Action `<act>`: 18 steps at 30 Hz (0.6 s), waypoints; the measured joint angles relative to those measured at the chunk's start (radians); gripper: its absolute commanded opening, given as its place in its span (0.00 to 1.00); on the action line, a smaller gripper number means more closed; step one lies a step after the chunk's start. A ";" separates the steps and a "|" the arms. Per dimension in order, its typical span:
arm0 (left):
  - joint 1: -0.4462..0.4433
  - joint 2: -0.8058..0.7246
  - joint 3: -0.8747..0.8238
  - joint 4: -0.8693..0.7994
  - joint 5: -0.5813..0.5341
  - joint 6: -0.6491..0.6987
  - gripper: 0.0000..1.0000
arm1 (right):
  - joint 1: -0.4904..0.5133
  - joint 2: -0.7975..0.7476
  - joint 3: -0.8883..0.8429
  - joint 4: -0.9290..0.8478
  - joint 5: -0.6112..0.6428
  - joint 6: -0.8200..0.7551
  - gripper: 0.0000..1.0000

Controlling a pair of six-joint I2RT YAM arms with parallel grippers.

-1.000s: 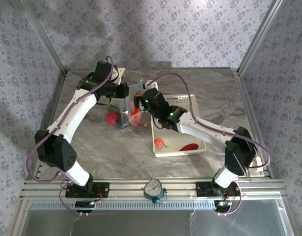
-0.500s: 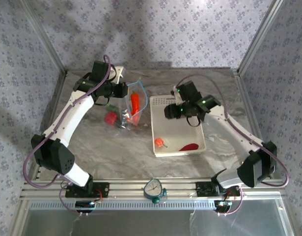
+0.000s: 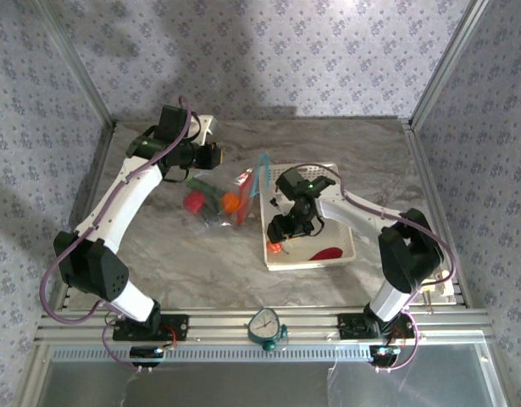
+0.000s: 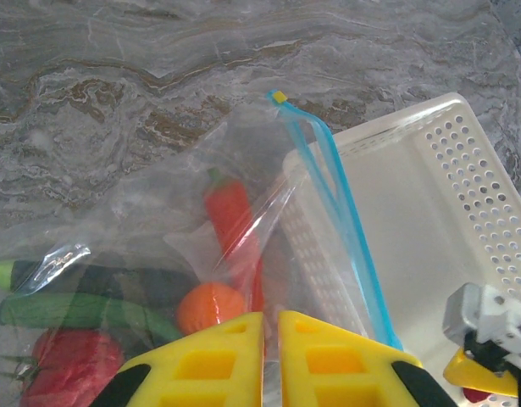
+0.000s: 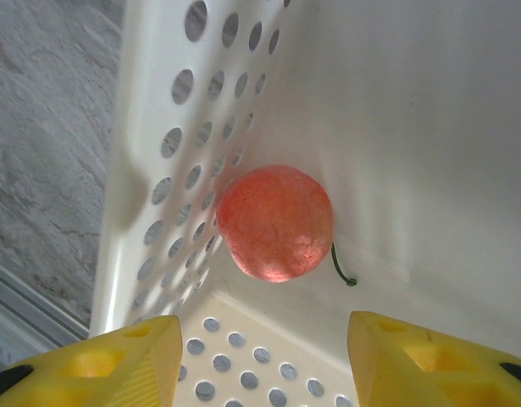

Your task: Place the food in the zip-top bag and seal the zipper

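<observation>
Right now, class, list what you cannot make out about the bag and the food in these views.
Left wrist view: the zipper's lower end is hidden behind the left gripper.
Left wrist view: the red toy fruit is cut off by the bottom edge.
Top external view: the food inside the zip-top bag is too small to identify.

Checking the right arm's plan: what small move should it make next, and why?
Probably lower the right end effector and close on the red fruit: its open jaws hover straight above it in the basket corner, while the left end effector hovers above the zip-top bag.
</observation>
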 measured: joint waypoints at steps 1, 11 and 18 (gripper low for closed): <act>0.000 0.000 0.000 0.000 0.000 0.000 0.14 | 0.004 0.009 0.000 0.000 0.001 0.001 0.55; -0.066 0.006 -0.001 0.017 -0.027 0.014 0.25 | -0.097 -0.124 -0.103 0.032 0.058 0.062 0.61; -0.259 0.158 0.168 -0.025 -0.160 0.088 0.34 | -0.231 -0.258 -0.112 0.062 0.079 0.076 0.61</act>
